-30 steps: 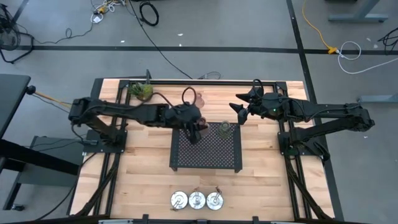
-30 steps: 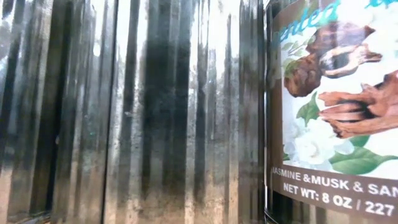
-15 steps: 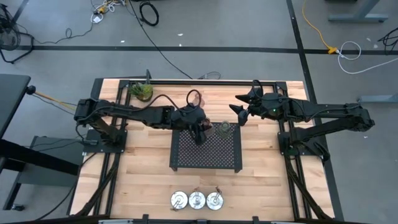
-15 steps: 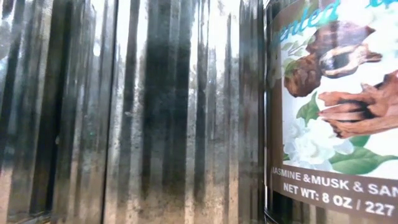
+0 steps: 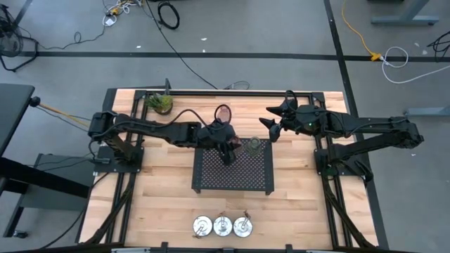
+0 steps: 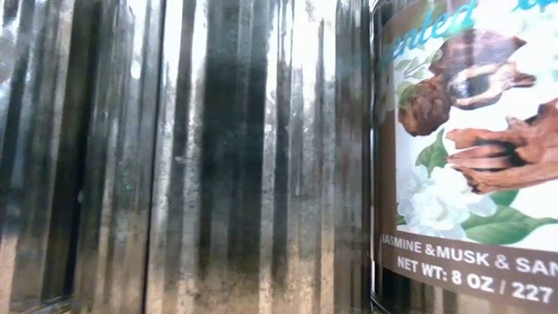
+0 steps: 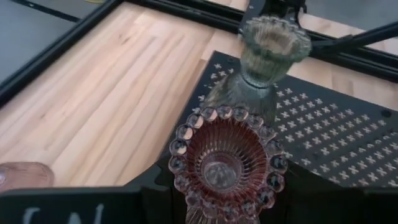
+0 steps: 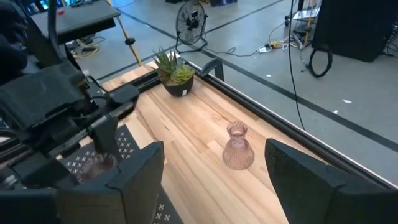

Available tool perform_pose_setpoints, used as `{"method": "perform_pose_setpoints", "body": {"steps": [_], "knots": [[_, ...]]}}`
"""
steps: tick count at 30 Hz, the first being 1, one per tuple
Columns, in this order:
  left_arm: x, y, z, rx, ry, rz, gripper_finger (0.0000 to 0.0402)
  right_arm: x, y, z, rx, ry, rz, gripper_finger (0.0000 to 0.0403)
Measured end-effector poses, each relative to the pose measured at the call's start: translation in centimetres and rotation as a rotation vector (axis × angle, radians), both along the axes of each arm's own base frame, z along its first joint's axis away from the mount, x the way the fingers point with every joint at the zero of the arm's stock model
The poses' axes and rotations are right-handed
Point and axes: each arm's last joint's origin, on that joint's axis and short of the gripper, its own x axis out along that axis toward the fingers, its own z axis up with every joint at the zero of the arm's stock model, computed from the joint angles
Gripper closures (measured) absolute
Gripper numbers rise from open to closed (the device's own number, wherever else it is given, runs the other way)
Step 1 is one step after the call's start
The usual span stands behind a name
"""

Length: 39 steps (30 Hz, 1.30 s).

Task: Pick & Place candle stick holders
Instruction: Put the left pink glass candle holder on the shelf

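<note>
My left gripper (image 5: 227, 152) is shut on a pink glass candle stick holder (image 7: 227, 163) over the far middle part of the black perforated tray (image 5: 235, 177). A green glass holder (image 7: 264, 53) stands upright on the tray just beyond it. A second pink holder (image 5: 223, 112) stands on the wood behind the tray. Three silver dish holders (image 5: 223, 225) sit in a row at the near edge. My right gripper (image 5: 271, 127) hovers open above the table's far right and holds nothing. My left gripper holds the pink holder below its beaded rim (image 7: 205, 199); the place of contact lies under the rim and off the wrist picture's edge. The fingers slant down from the table's left. The holder's mouth faces up. Whether its foot touches the tray, I cannot tell.
A small potted plant (image 5: 160, 103) stands at the far left corner. The low view is filled by a shiny ribbed tin (image 6: 174, 157) and a labelled candle jar (image 6: 471, 148). Black frame rails (image 5: 225, 92) run along the table's edges.
My left gripper has moved toward the table's right edge and down toward the tray with the pink holder, nearer to the green holder. The pink holder on the wood behind it is now ringed by the gripper's cable loop.
</note>
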Motion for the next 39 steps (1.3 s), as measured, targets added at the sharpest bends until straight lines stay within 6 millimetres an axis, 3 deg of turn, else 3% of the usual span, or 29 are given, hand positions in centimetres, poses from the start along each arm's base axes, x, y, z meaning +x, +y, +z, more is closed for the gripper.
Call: {"method": "perform_pose_setpoints", "body": {"steps": [17,24,39], "knots": [[0.07,0.33,-0.03,-0.026,-0.005,-0.018,0.0269,-0.03,0.01,-0.07,-0.002,0.009,0.001,0.0124],[0.07,0.31,-0.14,-0.031,0.0,-0.019,0.022,-0.03,0.01,-0.07,-0.003,0.009,0.002,0.0124],[0.4,0.32,0.38,-0.026,-0.065,-0.021,0.021,-0.03,0.01,-0.07,-0.003,0.009,0.002,0.0124]]}}
